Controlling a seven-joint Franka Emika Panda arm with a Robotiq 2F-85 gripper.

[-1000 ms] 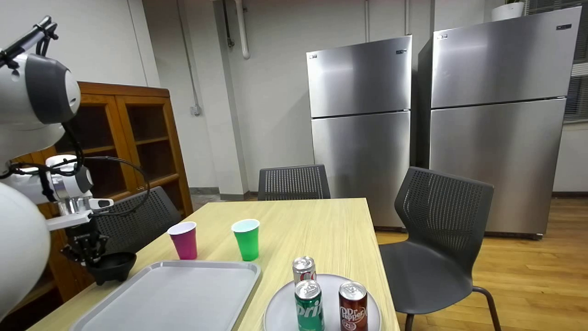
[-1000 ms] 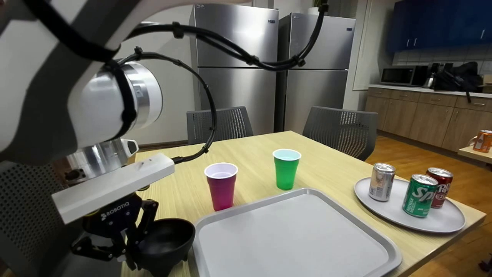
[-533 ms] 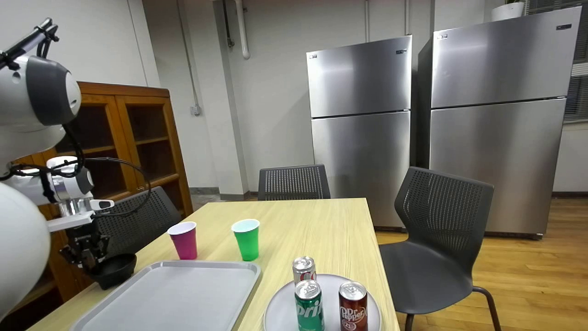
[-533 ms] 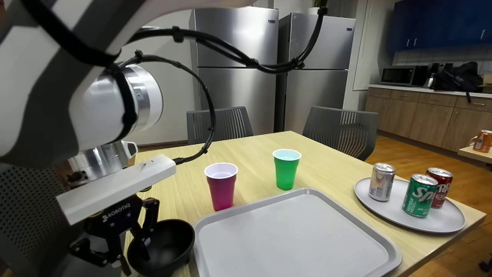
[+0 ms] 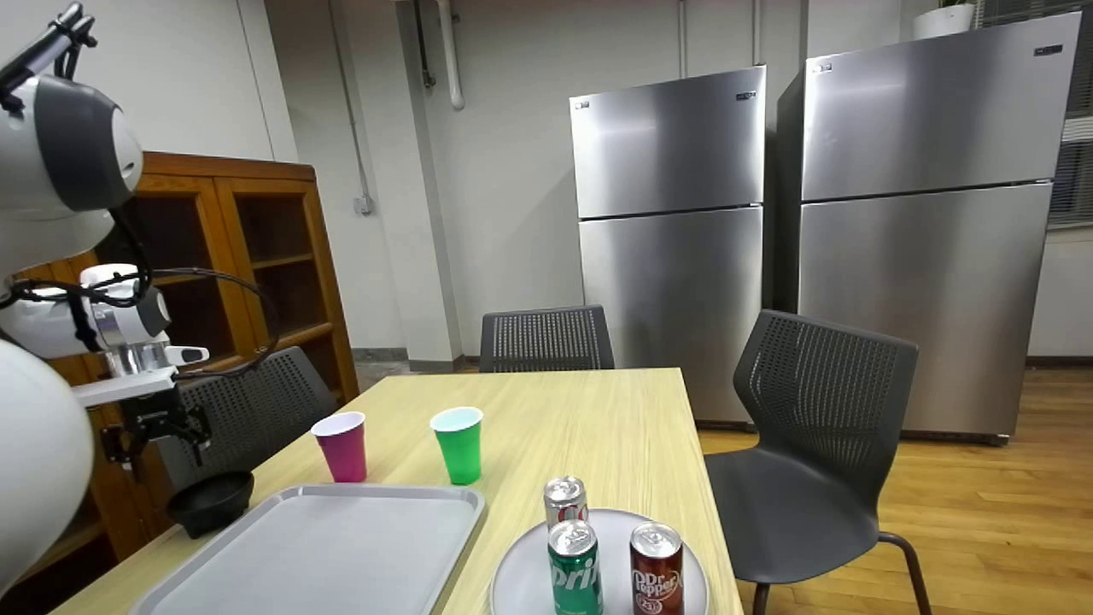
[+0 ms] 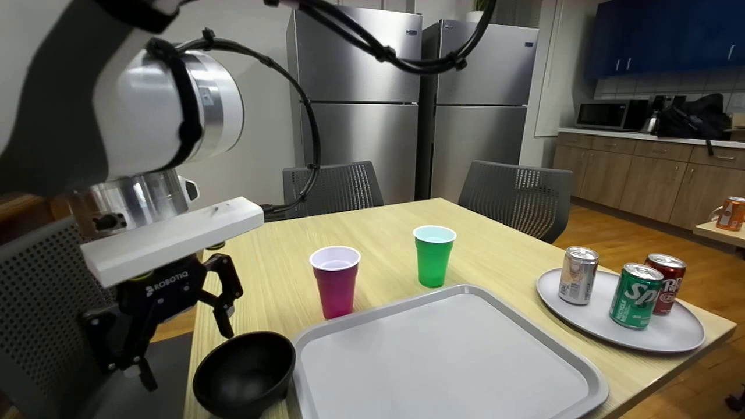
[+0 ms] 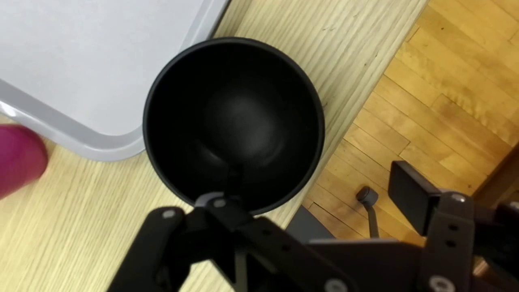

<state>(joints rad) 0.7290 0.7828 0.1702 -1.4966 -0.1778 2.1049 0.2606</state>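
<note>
A round black bowl point(image 6: 247, 372) rests on the table by the corner of a grey tray point(image 6: 442, 361); it shows in both exterior views. Nothing lies inside it in the wrist view, where the bowl point(image 7: 239, 113) fills the middle. My gripper point(image 6: 187, 356) hangs just above and beside the bowl, jaws spread wide with nothing between them. In the wrist view one finger of the gripper point(image 7: 322, 186) overlaps the bowl's near rim, its dark tip hard to make out against the bowl. The other finger's pad point(image 7: 411, 196) is out past the table edge, over the floor.
A magenta cup point(image 6: 336, 285) and a green cup point(image 6: 433, 259) stand behind the tray. A grey plate point(image 6: 550, 288) carries a silver can point(image 6: 578, 276), a green Sprite can point(image 6: 634, 297) and a Dr Pepper can point(image 5: 656, 568). A dark chair point(image 6: 46, 314) stands close beside the arm.
The jaws have gone from shut at the bowl's rim to wide apart. The bowl has been let go and settled on the table, and the gripper has risen off it.
</note>
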